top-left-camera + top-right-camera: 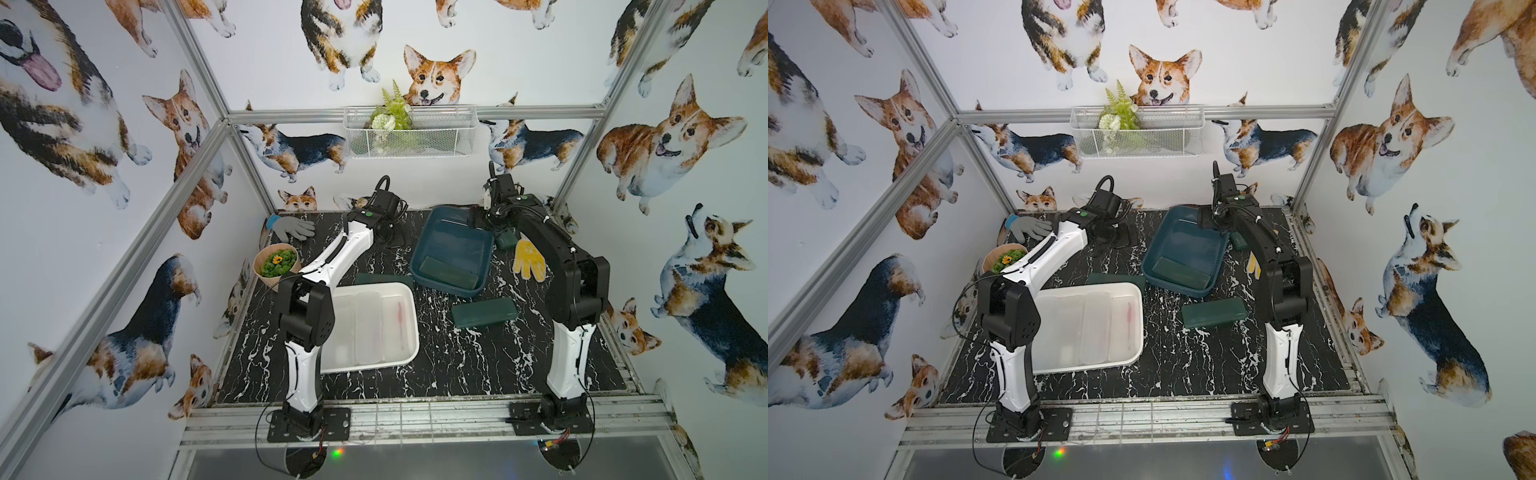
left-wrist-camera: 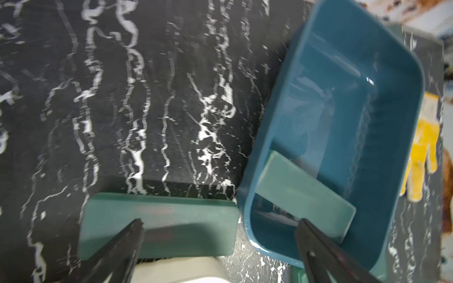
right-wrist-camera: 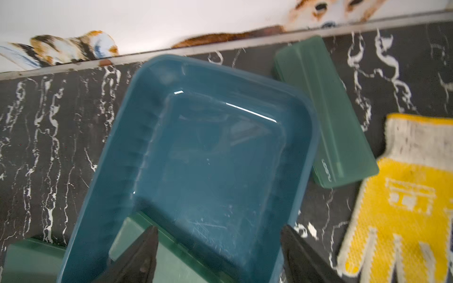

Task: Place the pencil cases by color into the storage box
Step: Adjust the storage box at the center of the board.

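White box (image 1: pixel 416 328): nearest me; frosted white pencil cases (image 1: pixel 368 328) side by side inside.
Worktop (image 1: pixel 457 365): dark green case (image 1: pixel 484 311) flat to its right, room around.
My left pincer (image 2: pixel 220 221): apart, empty, over a second green case (image 2: pixel 191 220) between boxes.
Teal box (image 1: pixel 422 245): third green case (image 1: pixel 449 272) at its near end.
My right pincer (image 3: pixel 219 227): apart, empty, above it.
Far edge: fourth green case (image 3: pixel 328 115) beside the teal box, yellow glove (image 3: pixel 404 196) near; lettering unreadable.
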`<state>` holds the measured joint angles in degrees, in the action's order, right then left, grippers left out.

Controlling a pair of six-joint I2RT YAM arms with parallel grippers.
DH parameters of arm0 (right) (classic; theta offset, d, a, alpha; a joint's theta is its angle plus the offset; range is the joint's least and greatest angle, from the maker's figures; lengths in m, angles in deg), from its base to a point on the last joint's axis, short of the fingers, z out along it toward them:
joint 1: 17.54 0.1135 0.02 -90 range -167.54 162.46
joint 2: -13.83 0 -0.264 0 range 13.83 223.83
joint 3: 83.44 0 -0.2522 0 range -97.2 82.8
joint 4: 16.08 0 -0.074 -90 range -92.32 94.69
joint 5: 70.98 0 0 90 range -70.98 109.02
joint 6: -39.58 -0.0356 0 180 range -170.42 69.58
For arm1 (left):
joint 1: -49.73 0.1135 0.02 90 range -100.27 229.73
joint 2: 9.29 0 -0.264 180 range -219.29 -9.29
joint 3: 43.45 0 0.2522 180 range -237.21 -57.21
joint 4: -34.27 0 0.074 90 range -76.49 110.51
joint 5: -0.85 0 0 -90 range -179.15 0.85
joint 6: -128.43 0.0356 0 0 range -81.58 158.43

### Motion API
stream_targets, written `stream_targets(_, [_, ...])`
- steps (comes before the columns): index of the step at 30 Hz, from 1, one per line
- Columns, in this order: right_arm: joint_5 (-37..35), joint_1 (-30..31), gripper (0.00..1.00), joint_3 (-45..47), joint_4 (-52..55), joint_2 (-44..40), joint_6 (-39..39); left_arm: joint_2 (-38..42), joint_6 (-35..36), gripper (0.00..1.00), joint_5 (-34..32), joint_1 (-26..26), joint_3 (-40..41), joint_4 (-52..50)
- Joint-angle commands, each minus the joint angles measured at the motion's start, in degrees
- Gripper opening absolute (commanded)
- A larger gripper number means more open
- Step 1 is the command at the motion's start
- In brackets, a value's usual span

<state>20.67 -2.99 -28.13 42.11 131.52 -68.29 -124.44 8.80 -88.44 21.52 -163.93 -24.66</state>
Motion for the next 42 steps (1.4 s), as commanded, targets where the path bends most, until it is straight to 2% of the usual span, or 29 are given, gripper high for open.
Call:
stream_targets(1, [0.79,-0.40,0.76,2.16,6.45,-1.60,-5.60,-1.18,3.74,0.99,-1.49,-1.03,-0.08,0.44])
stream_targets(8, [-1.87,-1.16,0.76,7.98,8.07,-5.84,-6.89,0.40,5.26,0.99,-1.40,-1.63,3.45,-0.27])
stream_targets(18, [4.09,-4.16,0.69,11.11,7.97,-3.76,-13.37,2.67,5.19,0.99,-0.18,-2.83,6.87,0.63])
stream_targets(24, [6.34,-4.17,0.59,11.44,7.29,-0.72,-18.78,7.01,5.05,0.99,-1.83,-2.82,8.95,-1.10])
stream_targets(32, [6.30,-4.10,0.50,14.63,4.74,0.50,-22.85,16.98,4.54,0.99,-2.76,-2.47,18.47,-0.17])
stream_targets(42, [7.99,-3.29,0.30,15.56,2.06,1.63,-30.85,25.93,3.63,0.99,-1.70,0.23,26.04,2.16])
